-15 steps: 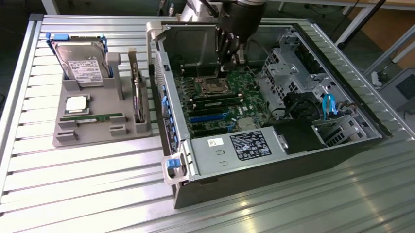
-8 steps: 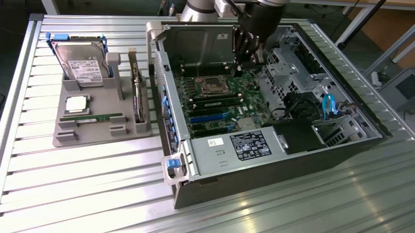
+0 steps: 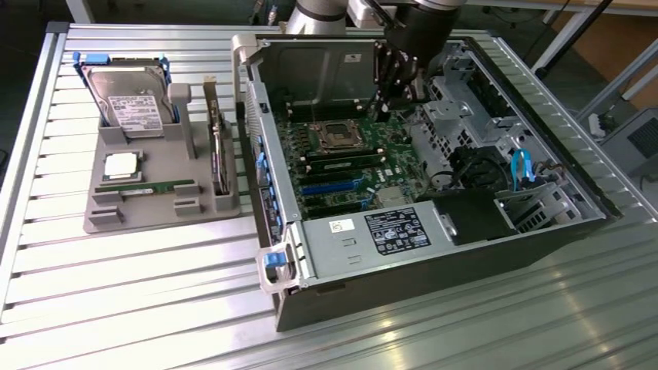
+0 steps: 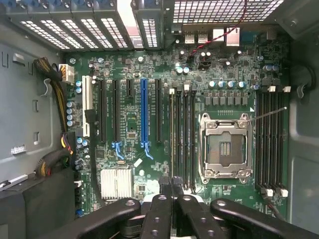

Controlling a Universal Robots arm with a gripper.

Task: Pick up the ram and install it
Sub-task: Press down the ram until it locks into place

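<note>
Your claw (image 3: 394, 104) hangs inside the open computer case (image 3: 535, 231), above the motherboard (image 3: 355, 166) just beyond the processor socket (image 3: 335, 137). In the wrist view its fingers (image 4: 171, 186) are pressed together with nothing between them, tips over the memory slots (image 4: 182, 139) beside the socket. One ram (image 3: 340, 161) stick sits seated in a slot beside the socket. The other ram stick (image 3: 144, 188) lies flat in the grey holder tray (image 3: 103, 220) on the tabletop (image 3: 123, 308), just below the silver processor chip (image 3: 122, 163), well apart from your claw.
</note>
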